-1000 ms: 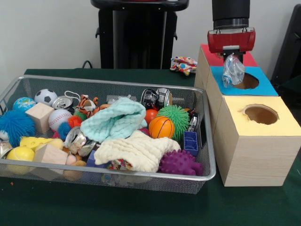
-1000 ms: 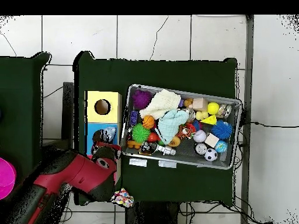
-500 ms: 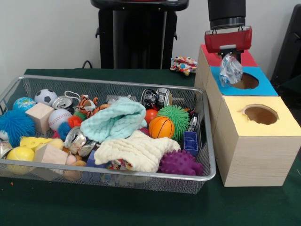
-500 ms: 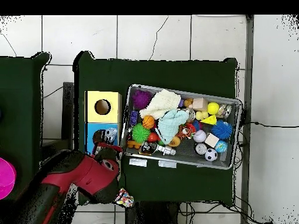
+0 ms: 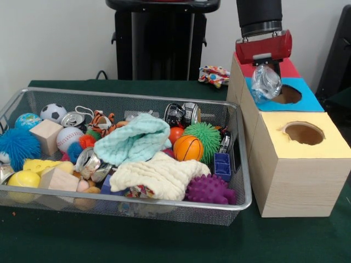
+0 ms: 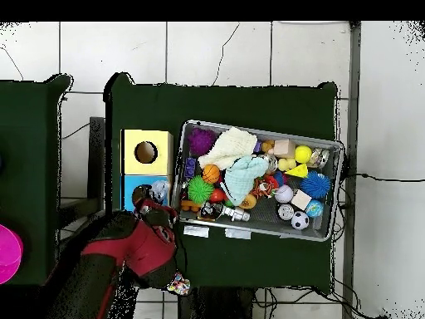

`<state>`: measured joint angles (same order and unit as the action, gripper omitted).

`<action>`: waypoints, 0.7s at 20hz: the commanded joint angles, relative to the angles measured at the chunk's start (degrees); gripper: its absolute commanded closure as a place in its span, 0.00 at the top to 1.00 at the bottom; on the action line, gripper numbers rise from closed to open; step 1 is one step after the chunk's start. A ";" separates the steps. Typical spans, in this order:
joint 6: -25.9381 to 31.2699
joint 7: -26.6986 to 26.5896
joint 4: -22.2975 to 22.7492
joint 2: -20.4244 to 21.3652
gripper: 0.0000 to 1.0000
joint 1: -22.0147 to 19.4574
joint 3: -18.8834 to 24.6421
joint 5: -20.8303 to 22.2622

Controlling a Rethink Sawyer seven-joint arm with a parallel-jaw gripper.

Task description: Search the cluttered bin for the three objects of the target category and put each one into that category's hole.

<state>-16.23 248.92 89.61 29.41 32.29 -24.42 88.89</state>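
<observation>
My gripper [image 5: 267, 64] hangs over the left part of the blue box [image 5: 308, 102], shut on a crumpled clear plastic piece [image 5: 265, 83]. The plastic dangles just left of the blue box's round hole [image 5: 288, 95], partly covering its rim. From overhead the plastic [image 6: 158, 193] shows beside the hole in the blue box [image 6: 130, 193], with the gripper [image 6: 154, 208] at the box's edge. The wire bin [image 5: 242, 164] holds crushed cans [image 5: 89, 161], balls, spiky toys and cloths.
A yellow box [image 5: 329, 146] with its own hole stands in front of the blue one, and a red box [image 5: 246, 69] behind it. A colourful small object [image 5: 214, 75] lies on the green cloth behind the bin. Two cloths [image 5: 134, 139] cover the bin's middle.
The gripper has barely moved, keeping the plastic at the blue hole's left rim. The bin's contents have not moved.
</observation>
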 commanded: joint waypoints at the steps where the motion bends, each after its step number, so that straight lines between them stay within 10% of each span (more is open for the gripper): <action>1: 6.85 21.70 8.65 -0.72 0.00 -6.85 27.05 1.60; 14: 18.33 18.32 18.78 7.22 0.00 -27.61 55.59 0.59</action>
<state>-4.38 248.92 97.82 42.76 11.43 2.00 89.97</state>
